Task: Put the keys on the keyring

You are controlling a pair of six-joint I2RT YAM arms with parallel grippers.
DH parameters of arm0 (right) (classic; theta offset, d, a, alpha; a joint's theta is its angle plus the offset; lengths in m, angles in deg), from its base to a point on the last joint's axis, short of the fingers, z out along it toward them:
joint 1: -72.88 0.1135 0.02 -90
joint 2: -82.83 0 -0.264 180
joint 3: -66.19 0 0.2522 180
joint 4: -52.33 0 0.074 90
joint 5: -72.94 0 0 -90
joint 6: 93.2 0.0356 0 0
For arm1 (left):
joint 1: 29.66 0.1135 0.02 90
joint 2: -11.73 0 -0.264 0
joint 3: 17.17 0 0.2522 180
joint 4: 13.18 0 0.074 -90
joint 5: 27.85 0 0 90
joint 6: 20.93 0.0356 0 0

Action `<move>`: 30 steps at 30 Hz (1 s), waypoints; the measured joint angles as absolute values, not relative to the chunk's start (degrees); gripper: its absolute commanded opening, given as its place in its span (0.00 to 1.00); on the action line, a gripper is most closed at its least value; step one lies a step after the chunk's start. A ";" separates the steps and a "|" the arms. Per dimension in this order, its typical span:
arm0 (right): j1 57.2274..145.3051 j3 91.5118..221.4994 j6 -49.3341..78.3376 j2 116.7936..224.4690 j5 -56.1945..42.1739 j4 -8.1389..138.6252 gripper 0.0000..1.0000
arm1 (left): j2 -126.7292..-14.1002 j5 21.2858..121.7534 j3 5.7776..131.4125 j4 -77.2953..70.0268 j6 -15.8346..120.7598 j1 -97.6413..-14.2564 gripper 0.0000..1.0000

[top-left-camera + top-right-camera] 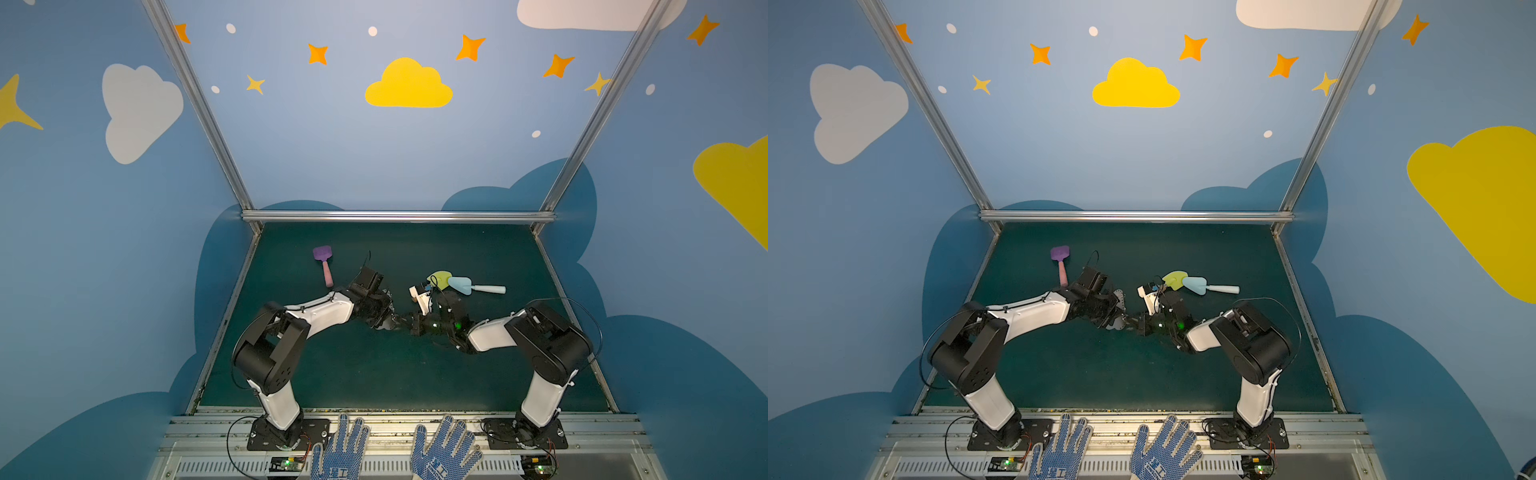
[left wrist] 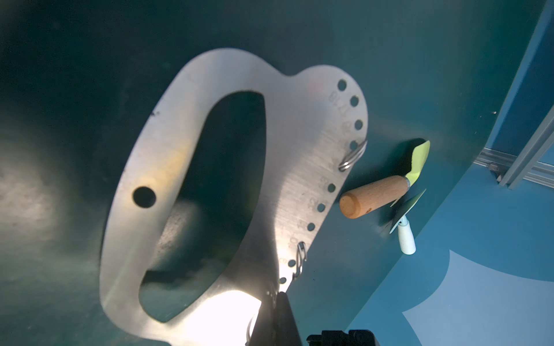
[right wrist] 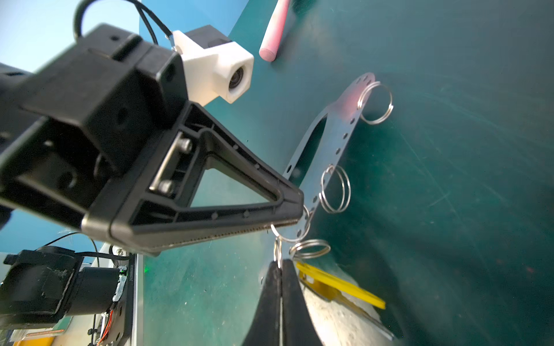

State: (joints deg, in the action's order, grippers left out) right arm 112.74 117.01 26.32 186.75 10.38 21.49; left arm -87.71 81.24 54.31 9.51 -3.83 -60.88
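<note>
The left end effector [image 3: 296, 221] is clamped on the holed edge of the keyring [image 2: 299, 179]. The right end effector [image 3: 281, 268], jaws together, pinches the keys [image 3: 338, 287] by their small ring, just beside the left tip, mid-counter [image 1: 374, 374].

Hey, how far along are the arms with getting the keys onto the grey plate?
Done: the left gripper is clamped on the edge of the flat grey metal keyring plate. In hand: the right gripper pinches the small wire ring of the yellow-tagged key bunch, close beside the plate's row of edge holes. Left: threading that ring onto the plate; I can't tell that it's linked yet.
</note>
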 measured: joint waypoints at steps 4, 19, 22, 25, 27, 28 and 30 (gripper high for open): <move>112.74 117.03 26.34 186.75 9.92 21.87 0.00 | -87.71 81.61 53.74 8.95 -3.86 -60.88 0.04; 112.06 117.03 27.74 187.56 9.11 21.39 0.00 | -87.71 82.36 52.49 7.39 -4.27 -60.64 0.04; 111.97 117.03 28.18 187.73 9.05 20.93 0.00 | -87.71 82.44 52.47 7.20 -4.27 -60.55 0.04; 111.56 117.01 29.29 188.26 9.13 19.68 0.00 | -87.71 82.53 52.45 6.52 -4.29 -60.47 0.04; 111.27 117.01 29.60 188.45 9.15 19.16 0.00 | -87.71 82.68 52.45 6.10 -4.27 -60.40 0.04; 111.21 117.01 29.66 188.45 9.15 19.07 0.00 | -87.71 82.70 52.41 5.93 -4.27 -60.40 0.04; 111.17 117.01 29.86 188.45 9.09 18.94 0.00 | -87.71 82.84 52.17 5.36 -4.27 -60.40 0.04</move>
